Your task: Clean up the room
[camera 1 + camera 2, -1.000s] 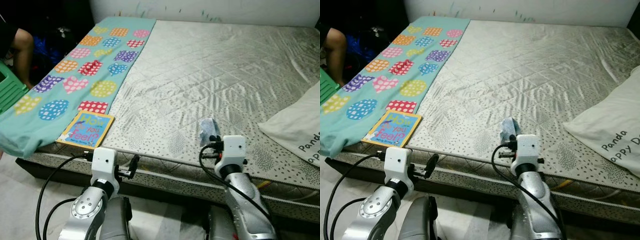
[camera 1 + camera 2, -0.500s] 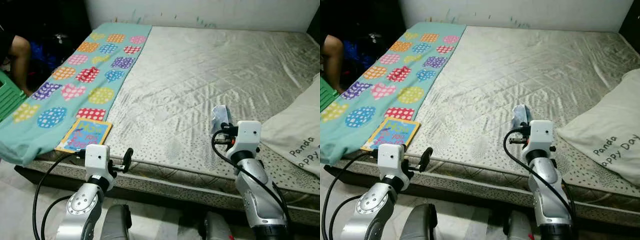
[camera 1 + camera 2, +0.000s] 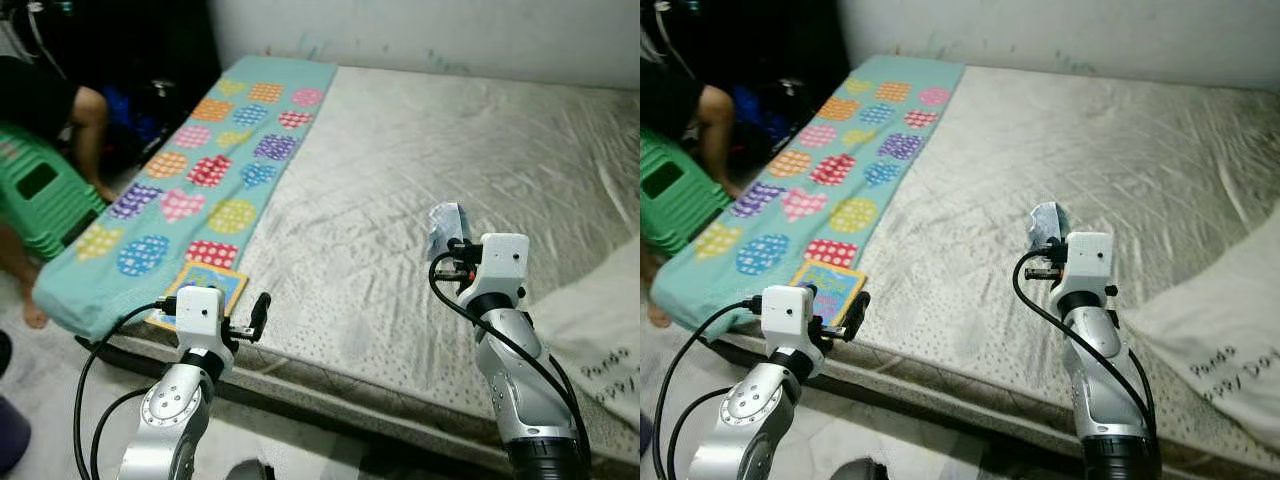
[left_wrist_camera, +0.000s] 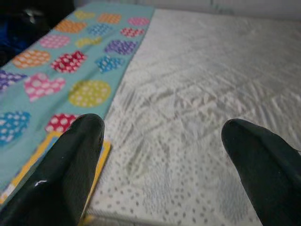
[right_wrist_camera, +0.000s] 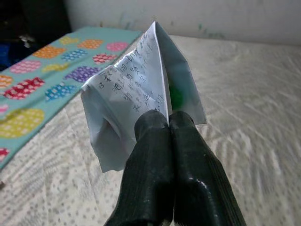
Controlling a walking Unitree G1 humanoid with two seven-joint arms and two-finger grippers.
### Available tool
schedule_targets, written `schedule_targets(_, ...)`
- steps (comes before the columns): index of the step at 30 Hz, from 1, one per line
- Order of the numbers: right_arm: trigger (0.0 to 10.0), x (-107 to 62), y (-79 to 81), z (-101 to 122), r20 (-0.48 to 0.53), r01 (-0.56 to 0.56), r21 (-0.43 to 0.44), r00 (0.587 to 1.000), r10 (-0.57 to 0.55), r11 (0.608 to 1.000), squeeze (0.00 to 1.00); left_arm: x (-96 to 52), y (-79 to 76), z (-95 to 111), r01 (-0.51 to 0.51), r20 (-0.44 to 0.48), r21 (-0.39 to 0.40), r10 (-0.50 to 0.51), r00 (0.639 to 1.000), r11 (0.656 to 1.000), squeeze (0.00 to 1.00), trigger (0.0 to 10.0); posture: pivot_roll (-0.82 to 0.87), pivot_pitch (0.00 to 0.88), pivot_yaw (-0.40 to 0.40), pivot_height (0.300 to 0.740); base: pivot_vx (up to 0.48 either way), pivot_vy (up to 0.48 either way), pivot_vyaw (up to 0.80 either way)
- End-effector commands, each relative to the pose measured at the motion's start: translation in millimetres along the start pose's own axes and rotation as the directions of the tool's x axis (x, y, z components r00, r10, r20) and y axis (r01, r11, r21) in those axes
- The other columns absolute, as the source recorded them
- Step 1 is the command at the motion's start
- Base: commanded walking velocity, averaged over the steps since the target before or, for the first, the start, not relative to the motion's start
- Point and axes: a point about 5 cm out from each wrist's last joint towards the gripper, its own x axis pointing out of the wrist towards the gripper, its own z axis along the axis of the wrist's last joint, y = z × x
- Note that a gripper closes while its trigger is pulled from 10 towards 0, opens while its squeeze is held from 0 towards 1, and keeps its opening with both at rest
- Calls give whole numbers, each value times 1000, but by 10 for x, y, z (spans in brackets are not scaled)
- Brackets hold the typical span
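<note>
The right gripper (image 5: 168,123) has its jaws pressed together on the lower edge of a creased sheet of paper with dark handwriting, holding it upright in the air above the near right part of the bed (image 3: 420,160). The left gripper (image 4: 164,155) has its jaws wide apart with nothing between them, hanging at the bed's near left edge. Just beside it lies a picture book (image 3: 830,287) with a yellow border, resting on the near end of a teal blanket (image 3: 200,180) patterned with dotted shapes that runs along the bed's left side. A white pillow (image 3: 1220,350) lies at the near right. Left of the bed stands a green stool (image 3: 40,195), with a person's leg (image 3: 90,140) beside it.
</note>
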Motion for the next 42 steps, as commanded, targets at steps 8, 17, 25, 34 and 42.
schedule_targets(8, 10000, 17, 42, -20, -7, -15, 4, 1000, 15, 1000, 0, 33, 25, -19, -22, 2, 15, 22, 1000, 1000, 0, 10000, -96, 0, 33, 740, 0, 0, 0)
schedule_targets(17, 10000, 21, 100, -45, -3, -17, -3, 1000, 17, 1000, 0, 64, 37, -38, -34, 8, 21, 34, 999, 999, 0, 10000, -89, 0, 11, 740, 0, 0, 0)
schedule_targets(25, 10000, 124, -86, 83, 32, 59, -35, 998, -58, 998, 0, 127, 133, 46, -77, -4, -81, 77, 997, 994, 0, 10000, -121, 0, 56, 740, 0, 0, 0)
schedule_targets(34, 10000, 27, -31, -39, 12, 44, -91, 999, -43, 995, 0, 187, 152, 164, -48, 59, -16, 48, 997, 999, 0, 10000, -106, 0, 41, 740, 0, 0, 0)
schedule_targets(42, 10000, 12, 90, -55, 14, 9, -81, 1000, -8, 997, 0, 143, 21, 51, -14, 19, -41, 15, 1000, 999, 0, 10000, -125, 0, 60, 740, 0, 0, 800)
